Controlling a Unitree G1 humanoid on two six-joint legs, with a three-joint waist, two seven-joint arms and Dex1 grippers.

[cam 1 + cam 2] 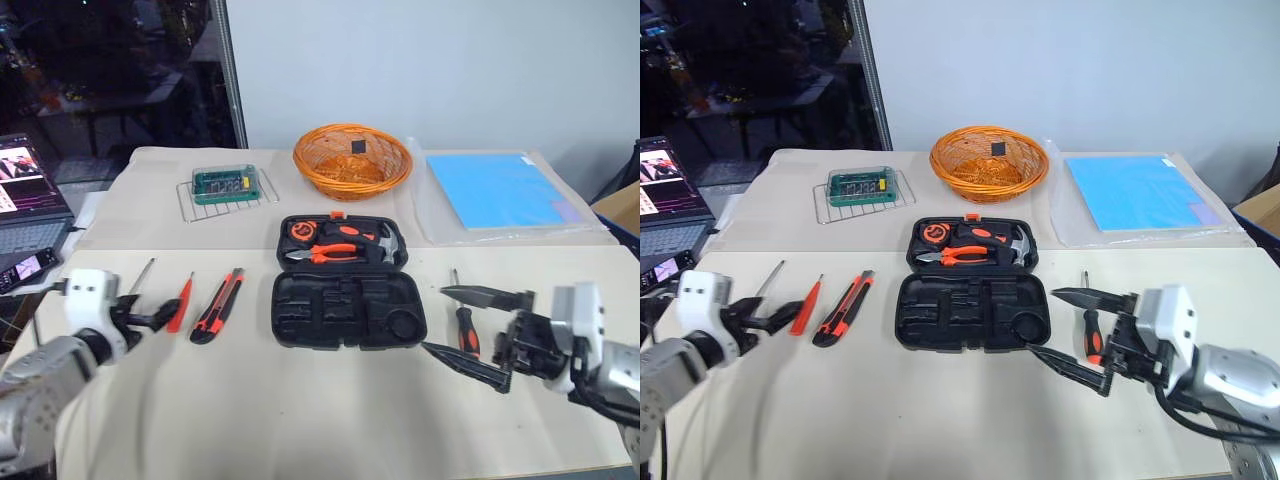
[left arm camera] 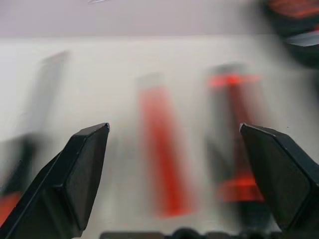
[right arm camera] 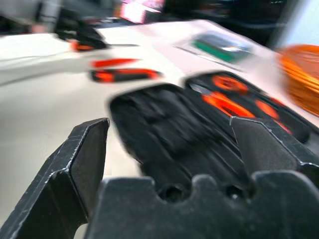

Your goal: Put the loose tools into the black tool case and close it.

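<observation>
The black tool case (image 1: 345, 310) lies open mid-table; its far half holds pliers, a hammer and a tape measure, and its near half has bare slots. Left of it lie an orange-and-black utility knife (image 1: 218, 305), a small orange screwdriver (image 1: 182, 300) and a slim screwdriver (image 1: 141, 274) whose handle is hidden behind my left gripper (image 1: 160, 318). That gripper is open and hovers low by these tools. Right of the case lies a black-and-orange screwdriver (image 1: 463, 322). My right gripper (image 1: 433, 319) is open above the table, pointing towards the case, its fingers either side of that screwdriver in the view.
An orange woven basket (image 1: 352, 158) stands behind the case. A small green box on a wire rack (image 1: 226, 185) is at the back left, a blue sheet in plastic (image 1: 500, 190) at the back right. A laptop (image 1: 25, 205) sits off the table's left edge.
</observation>
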